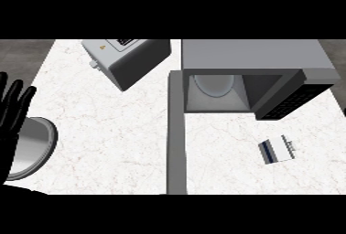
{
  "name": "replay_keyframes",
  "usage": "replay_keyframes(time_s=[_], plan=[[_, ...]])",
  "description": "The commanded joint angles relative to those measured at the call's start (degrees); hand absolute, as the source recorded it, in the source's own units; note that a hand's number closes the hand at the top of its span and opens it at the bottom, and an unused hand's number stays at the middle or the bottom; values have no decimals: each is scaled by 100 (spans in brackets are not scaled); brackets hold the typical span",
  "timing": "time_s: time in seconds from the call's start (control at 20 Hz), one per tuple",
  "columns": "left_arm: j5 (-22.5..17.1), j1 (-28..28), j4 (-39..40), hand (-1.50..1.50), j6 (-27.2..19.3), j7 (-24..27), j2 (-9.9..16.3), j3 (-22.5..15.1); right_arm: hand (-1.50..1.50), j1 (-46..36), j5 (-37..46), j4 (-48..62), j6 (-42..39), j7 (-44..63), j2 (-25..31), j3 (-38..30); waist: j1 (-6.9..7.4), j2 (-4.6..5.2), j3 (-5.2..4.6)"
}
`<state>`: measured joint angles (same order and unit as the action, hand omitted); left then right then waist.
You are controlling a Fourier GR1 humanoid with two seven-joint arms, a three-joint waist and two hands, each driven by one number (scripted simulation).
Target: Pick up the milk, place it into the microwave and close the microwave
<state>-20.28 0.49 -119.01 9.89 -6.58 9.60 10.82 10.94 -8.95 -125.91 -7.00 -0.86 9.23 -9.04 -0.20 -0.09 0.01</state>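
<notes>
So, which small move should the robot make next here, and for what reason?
Probably the right hand, which is not in view, should come in toward the milk carton. The carton lies untouched on the counter, in front of the microwave, whose door stands open. The left hand rests open at the far left edge, too distant to help.

White marble counter (115, 137) carries the open microwave (250, 59) up top, a toaster (128, 59) beside it, milk carton (277, 150) lying right, a grey plate (34, 146) left.
</notes>
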Motion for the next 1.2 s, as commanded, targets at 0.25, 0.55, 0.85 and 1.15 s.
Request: replay_keyframes(time_s=[0.25, 0.55, 0.85, 1.15], plan=[[-1529, 1059, -1196, -150, 496, -732, 285, 903, -150, 396, 303, 171, -23, -178, -258, -161, 57, -4, -1], [-1821, 1420, -1144, -150, 976, -658, 150, 1178, -150, -53, 610, 683, 74, -64, -163, -329, 52, 4, -2], [-2555, 1903, -1420, -150, 1301, -733, 277, 1872, -150, 185, 1025, 2089, 79, -1266, -382, -479, 89, 3, 1], [-2885, 1830, -1053, -150, 1553, -733, 389, 2211, -150, -352, 1355, 3383, 543, -1771, -483, -705, 91, 12, 1]])
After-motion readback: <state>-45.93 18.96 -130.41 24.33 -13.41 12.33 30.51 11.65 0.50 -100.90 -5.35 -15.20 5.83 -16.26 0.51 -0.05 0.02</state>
